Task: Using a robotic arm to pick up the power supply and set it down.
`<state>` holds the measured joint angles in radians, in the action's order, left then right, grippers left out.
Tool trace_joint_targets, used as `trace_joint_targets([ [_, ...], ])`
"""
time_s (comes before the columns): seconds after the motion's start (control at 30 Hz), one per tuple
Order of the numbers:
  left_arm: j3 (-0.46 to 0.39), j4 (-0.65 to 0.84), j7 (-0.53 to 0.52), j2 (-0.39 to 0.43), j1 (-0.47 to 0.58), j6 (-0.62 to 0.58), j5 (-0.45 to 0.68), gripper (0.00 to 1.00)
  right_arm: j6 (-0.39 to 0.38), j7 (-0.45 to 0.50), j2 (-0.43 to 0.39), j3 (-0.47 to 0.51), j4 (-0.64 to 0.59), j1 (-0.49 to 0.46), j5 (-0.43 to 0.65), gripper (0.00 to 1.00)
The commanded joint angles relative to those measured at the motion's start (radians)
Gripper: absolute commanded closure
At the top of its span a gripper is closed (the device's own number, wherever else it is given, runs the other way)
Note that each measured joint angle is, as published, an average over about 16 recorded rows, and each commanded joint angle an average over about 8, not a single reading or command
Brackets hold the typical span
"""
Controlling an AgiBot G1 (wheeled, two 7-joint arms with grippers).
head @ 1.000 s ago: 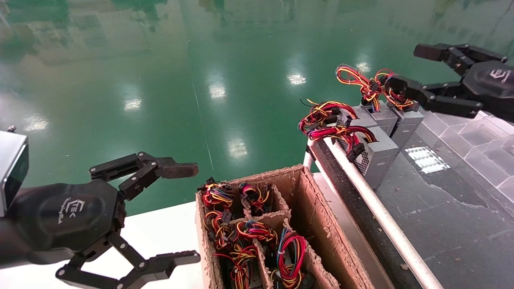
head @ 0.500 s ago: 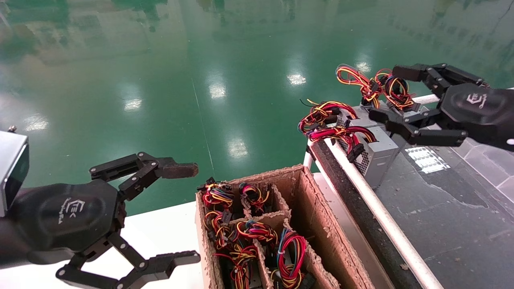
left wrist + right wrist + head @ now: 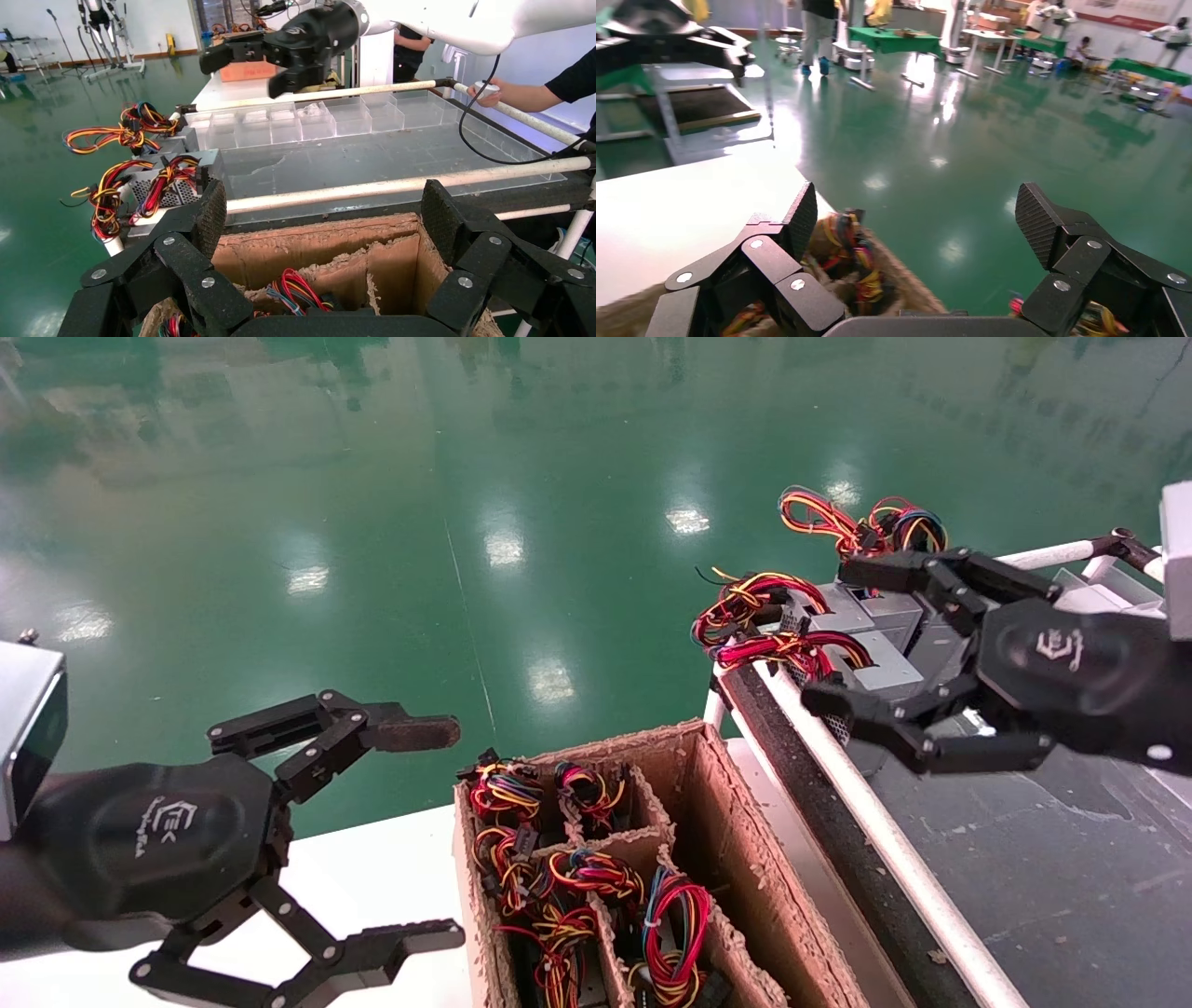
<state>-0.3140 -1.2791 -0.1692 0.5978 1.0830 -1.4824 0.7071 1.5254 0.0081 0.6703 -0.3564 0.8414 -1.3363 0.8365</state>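
Several power supplies, grey boxes with red and yellow wire loops, stand grouped at the far end of the dark belt; the left wrist view shows them too. More wire bundles fill the cardboard box. My right gripper hangs open just above and in front of the grouped units, with nothing between its fingers. My left gripper stays open and empty at the lower left, beside the box.
A white rail edges the belt next to the cardboard box. The box sits on a white table. Clear plastic trays line the belt's far side. A person's hand rests near the far rail. Green floor lies beyond.
My right gripper has swung from high at the far right, down and left across the power supplies toward the box, staying open. The left arm has not moved.
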Motion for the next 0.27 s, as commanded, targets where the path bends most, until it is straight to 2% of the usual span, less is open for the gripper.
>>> trace_joint_targets([
  [0.03,0.0,0.0,0.0,0.0,0.0,0.0,0.0,0.0,-0.003,0.017,-0.006,0.007,0.042,0.025,-0.01,0.0],
  [0.27,0.0,0.0,0.0,0.0,0.0,0.0,0.0,0.0,-0.01,0.063,-0.021,0.027,0.154,0.091,-0.037,0.0],
])
